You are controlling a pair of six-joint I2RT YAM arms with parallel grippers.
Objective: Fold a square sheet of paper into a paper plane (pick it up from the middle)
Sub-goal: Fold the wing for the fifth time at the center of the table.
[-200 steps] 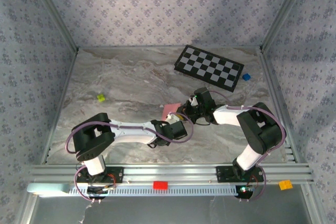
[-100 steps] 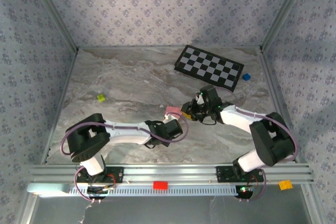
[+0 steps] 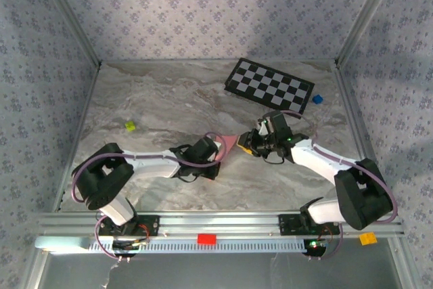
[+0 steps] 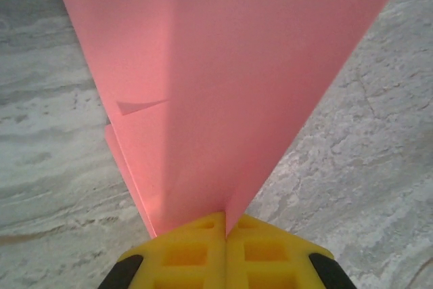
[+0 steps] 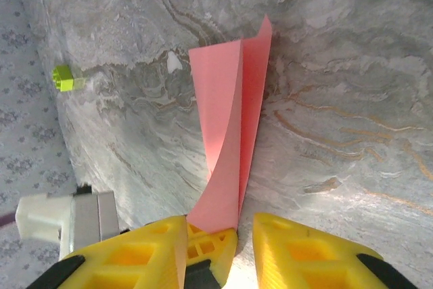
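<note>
Top external view: just left of the frame's centre, the left gripper [image 3: 215,148] is clamped on the pink paper [image 3: 229,143], which shows as a small wedge between the two arms over the marble table [image 3: 155,99]. Just right of it, the right gripper [image 3: 247,143] faces the paper's other end.

In the left wrist view the yellow fingertips [image 4: 186,252] press together at the bottom edge. The paper is pinched between them and fans upward in layered flaps around a centre crease.

In the right wrist view the jaws stand apart at the bottom with the paper's narrow end in the gap, so this pincer grips nothing.

By my reading the sheet is already folded into a tapering, dart-like shape, so the early folds are done. The wings and a final pressing look left to do, though I cannot tell how many folds it carries.
</note>
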